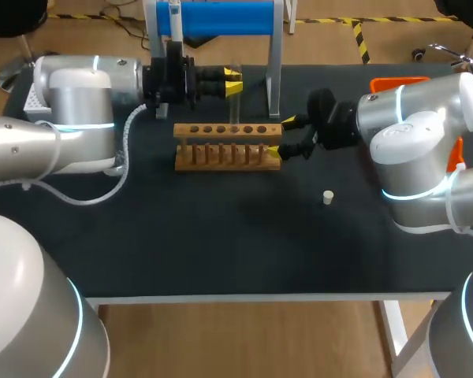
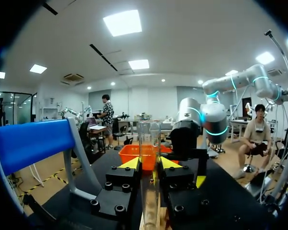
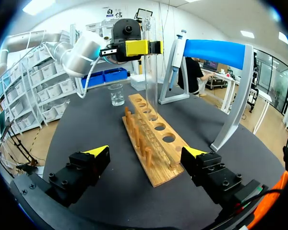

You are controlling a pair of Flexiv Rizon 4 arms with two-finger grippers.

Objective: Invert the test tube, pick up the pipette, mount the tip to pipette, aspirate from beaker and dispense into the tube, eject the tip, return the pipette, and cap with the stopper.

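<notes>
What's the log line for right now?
left tool: shut on test tube over wooden rack | right tool: open at its end | stopper: on table

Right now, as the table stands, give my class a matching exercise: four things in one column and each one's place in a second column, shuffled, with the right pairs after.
Column one
1. test tube
2. stopper
3. pipette
4. wooden rack

Column two
A. hanging on the blue stand
B. on the table, one end between the open fingers of the right claw
C. held upright in the left claw
D. lying alone on the table, apart from the rack

Pairs: 1-C, 2-D, 3-A, 4-B
</notes>
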